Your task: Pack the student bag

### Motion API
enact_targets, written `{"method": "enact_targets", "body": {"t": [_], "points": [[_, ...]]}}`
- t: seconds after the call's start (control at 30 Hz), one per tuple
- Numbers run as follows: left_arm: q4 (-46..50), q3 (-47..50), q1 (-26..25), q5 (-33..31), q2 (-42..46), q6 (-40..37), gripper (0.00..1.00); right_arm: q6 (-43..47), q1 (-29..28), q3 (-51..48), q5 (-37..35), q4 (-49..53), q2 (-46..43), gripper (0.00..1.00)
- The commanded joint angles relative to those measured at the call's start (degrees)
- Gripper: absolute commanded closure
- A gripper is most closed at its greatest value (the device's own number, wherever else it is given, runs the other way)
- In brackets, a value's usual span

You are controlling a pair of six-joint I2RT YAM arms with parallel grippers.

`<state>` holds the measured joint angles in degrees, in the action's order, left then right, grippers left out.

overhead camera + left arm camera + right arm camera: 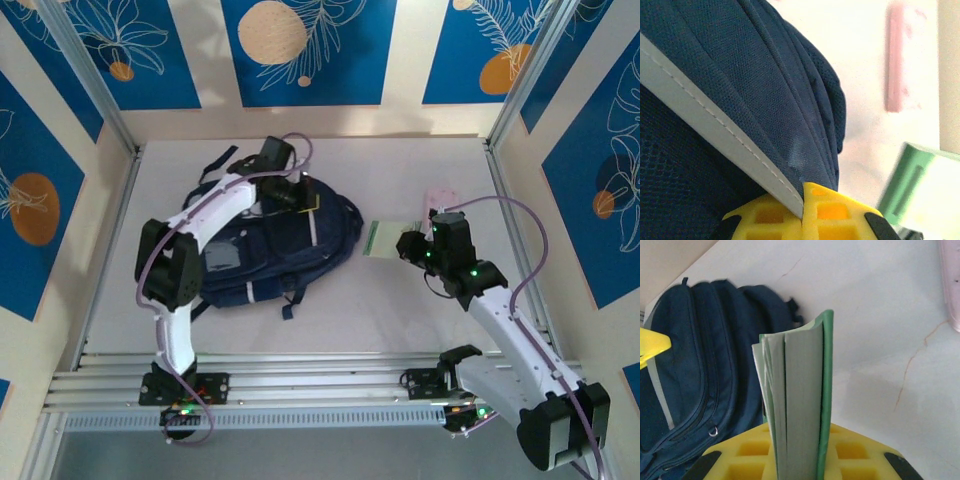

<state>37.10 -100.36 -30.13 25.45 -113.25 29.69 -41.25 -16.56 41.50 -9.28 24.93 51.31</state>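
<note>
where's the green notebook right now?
Top view, right of centre: the green notebook is clamped in the right hand, just right of the student bag, with the pink case beyond it toward the back wall.

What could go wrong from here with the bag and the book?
The left gripper pinches only a thin fold of the bag by its grey stripe; it may slip when pulled. The right gripper holds the green book by one edge, pages fanning loose; they could snag. The bag is unzipped, but its flap still needs lifting, so insertion may fail.
</note>
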Motion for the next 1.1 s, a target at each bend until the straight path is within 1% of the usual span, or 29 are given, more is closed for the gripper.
{"method": "enact_targets", "body": {"t": [0.0, 0.1, 0.23, 0.3, 0.4, 0.43, 0.47, 0.53, 0.6, 0.67, 0.73, 0.8, 0.93, 1.07], "points": [[5.08, -7.84, -3.52, 6.67, 1.24, -7.45, 1.00, 1.96, -0.44, 4.00, -0.79, 3.02, -2.41, 1.00], [7.61, -8.14, -3.14, 7.73, 4.66, -8.38, 1.00, 2.73, -0.46, 6.37, -2.40, 7.94, -3.54, 1.00], [9.24, -7.31, -1.85, 9.44, 10.40, -9.74, 1.00, 2.33, -0.43, 10.07, -7.95, 15.67, -7.35, 1.00], [10.09, -7.57, -0.89, 11.35, 12.16, -10.08, 1.00, 2.64, -0.32, 10.66, -8.04, 16.29, -10.01, 1.00], [9.90, -7.60, 0.75, 14.02, 14.48, -9.69, 1.00, 2.55, -0.22, 12.23, -6.25, 17.60, -12.41, 1.00], [8.76, -7.54, 1.56, 16.86, 14.91, -9.28, 1.00, 2.79, -0.16, 12.34, -4.48, 17.18, -13.07, 1.00], [7.64, -7.70, 2.33, 19.99, 15.03, -8.43, 1.00, 3.38, 0.01, 12.22, -1.64, 16.34, -13.50, 1.00], [6.31, -9.15, 3.50, 24.20, 15.08, -7.00, 1.00, 3.28, 0.36, 11.95, 4.75, 14.49, -13.29, 1.00], [6.11, -11.26, 4.17, 25.65, 15.08, -6.35, 1.00, 1.89, 0.64, 11.39, 10.28, 12.49, -12.01, 1.00], [5.86, -13.67, 4.46, 28.12, 14.73, -5.54, 1.00, 0.49, 0.95, 10.60, 17.35, 9.83, -9.74, 1.00], [5.31, -15.52, 4.55, 30.73, 14.13, -4.57, 1.00, -1.21, 1.56, 10.15, 22.16, 7.81, -7.02, 1.00], [2.72, -15.39, 4.61, 33.51, 14.21, -2.79, 1.00, -3.34, 2.03, 8.90, 27.05, 3.47, -5.05, 1.00], [2.63, -14.76, 5.14, 35.98, 15.52, -4.01, 1.00, -7.12, 2.10, 8.38, 30.66, -1.83, 0.11, 1.00], [-0.69, -12.29, 6.56, 38.38, 17.85, -2.11, 1.00, -10.37, 0.23, 6.95, 29.59, -8.35, 3.98, 1.00]]}}
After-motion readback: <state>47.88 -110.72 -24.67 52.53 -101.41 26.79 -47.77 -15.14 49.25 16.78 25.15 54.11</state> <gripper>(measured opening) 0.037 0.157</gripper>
